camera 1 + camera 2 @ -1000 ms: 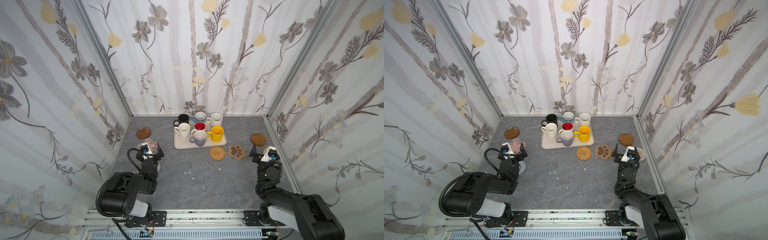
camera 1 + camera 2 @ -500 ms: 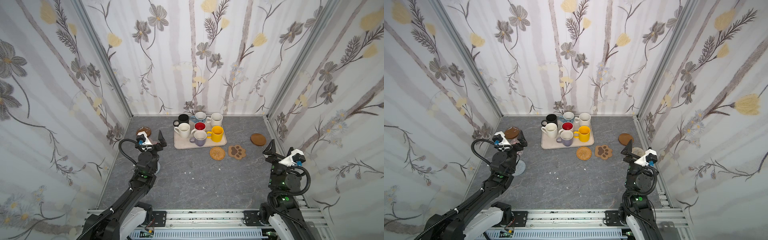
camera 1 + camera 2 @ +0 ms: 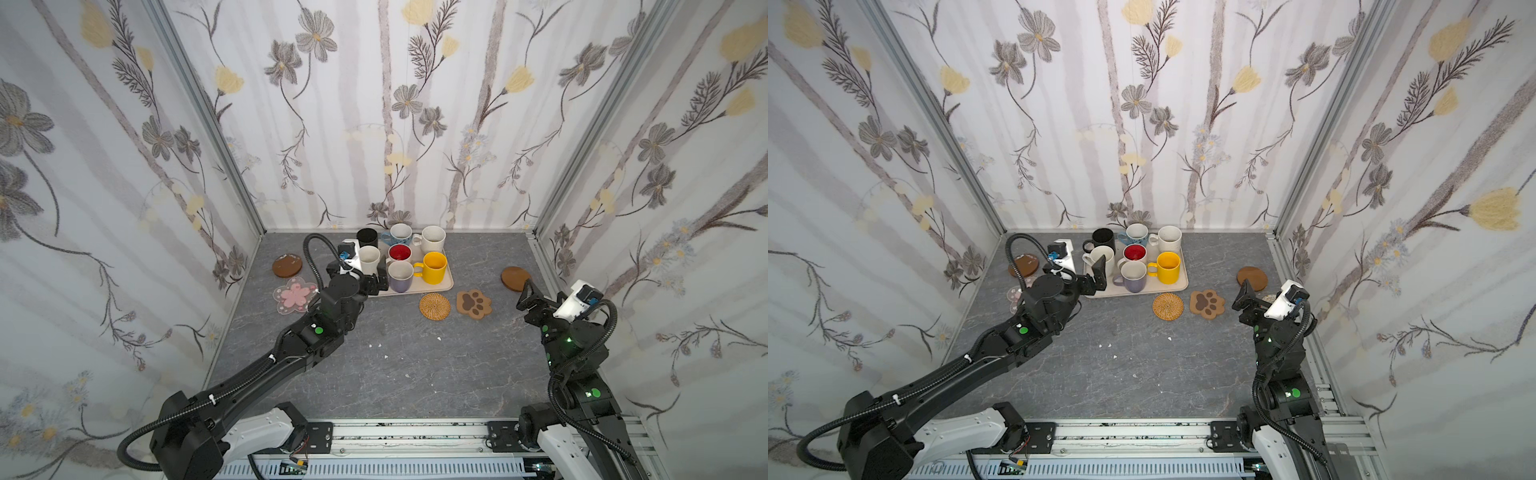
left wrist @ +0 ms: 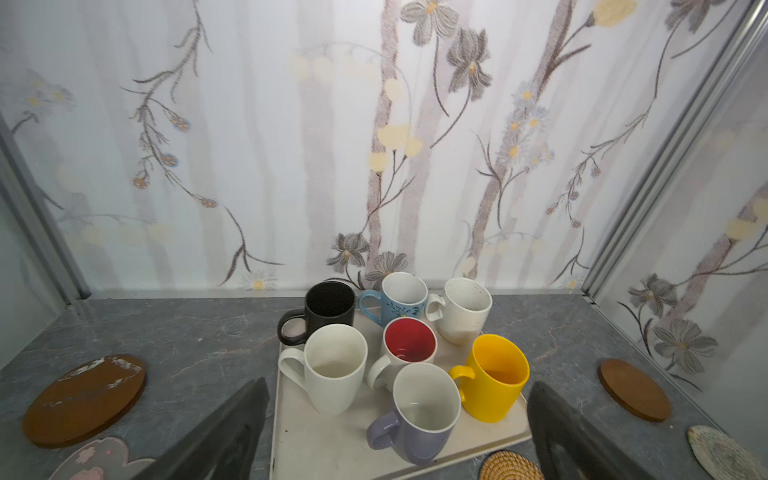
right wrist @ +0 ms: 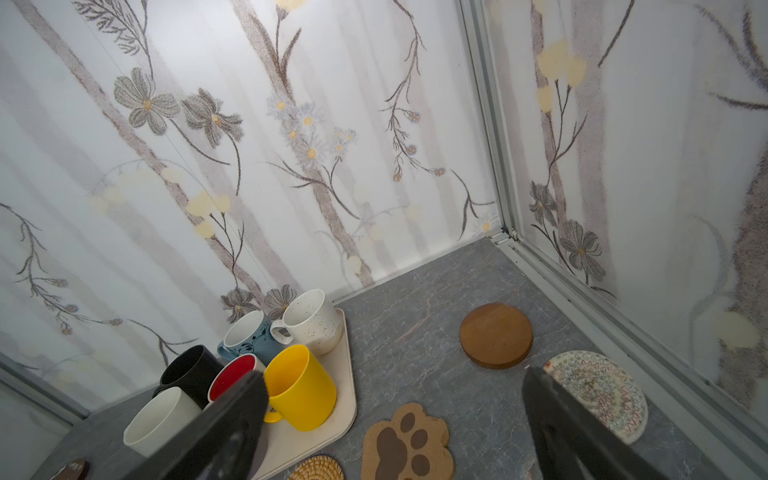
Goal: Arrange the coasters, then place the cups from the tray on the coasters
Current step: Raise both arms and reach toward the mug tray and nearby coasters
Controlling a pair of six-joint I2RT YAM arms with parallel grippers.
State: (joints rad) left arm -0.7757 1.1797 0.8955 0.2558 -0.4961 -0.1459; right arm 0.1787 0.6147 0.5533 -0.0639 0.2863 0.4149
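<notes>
Seven handled mugs point(image 4: 409, 340) crowd the cream-beige rectangular tray point(image 3: 449, 285) midway along the grey worktop's point(image 3: 395, 365) back edge. The left claw point(image 4: 397, 382), spread wide and empty, hovers at the tray's front left corner. The right claw point(image 3: 542, 296), also spread, hangs near the right edge beside the white woven round coaster point(image 5: 598, 392). A tan rattan round coaster point(image 3: 434, 306) and a brown paw-shaped coaster point(image 3: 473, 304) lie just off the tray's front right corner.

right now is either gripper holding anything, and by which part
Nothing is held: the left gripper and the right gripper are both open and empty.
</notes>
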